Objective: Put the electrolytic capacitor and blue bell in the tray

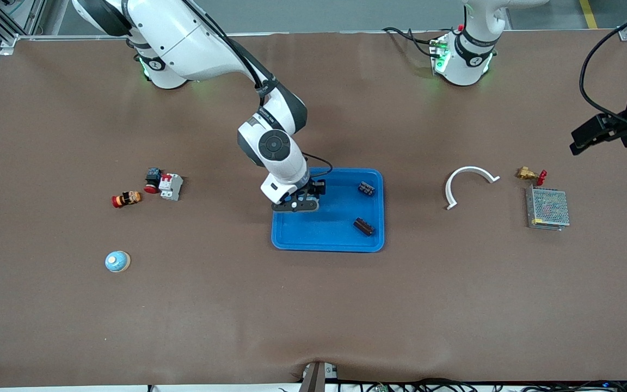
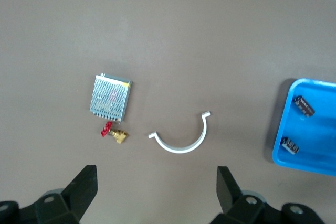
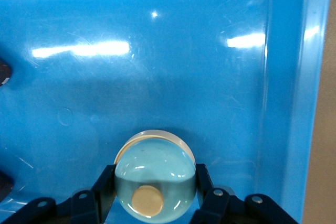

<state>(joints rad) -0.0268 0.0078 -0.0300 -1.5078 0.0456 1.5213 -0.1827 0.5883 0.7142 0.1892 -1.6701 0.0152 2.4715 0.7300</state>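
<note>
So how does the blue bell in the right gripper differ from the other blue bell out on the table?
The held light blue dome-shaped bell is clamped in the right gripper over the shallow bright blue plastic tray; the loose blue bell stands free on the brown table, toward the right arm's end and nearer the front camera than the tray. Both are blue domes with a tan button on top.

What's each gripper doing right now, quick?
Left gripper: open, empty, over the table near the white curved piece.
Right gripper: shut on blue bell, over the tray.

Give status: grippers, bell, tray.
Right gripper shut on blue bell, over tray. Left gripper open, moving. Two capacitors in tray. Nothing in the way.
</note>
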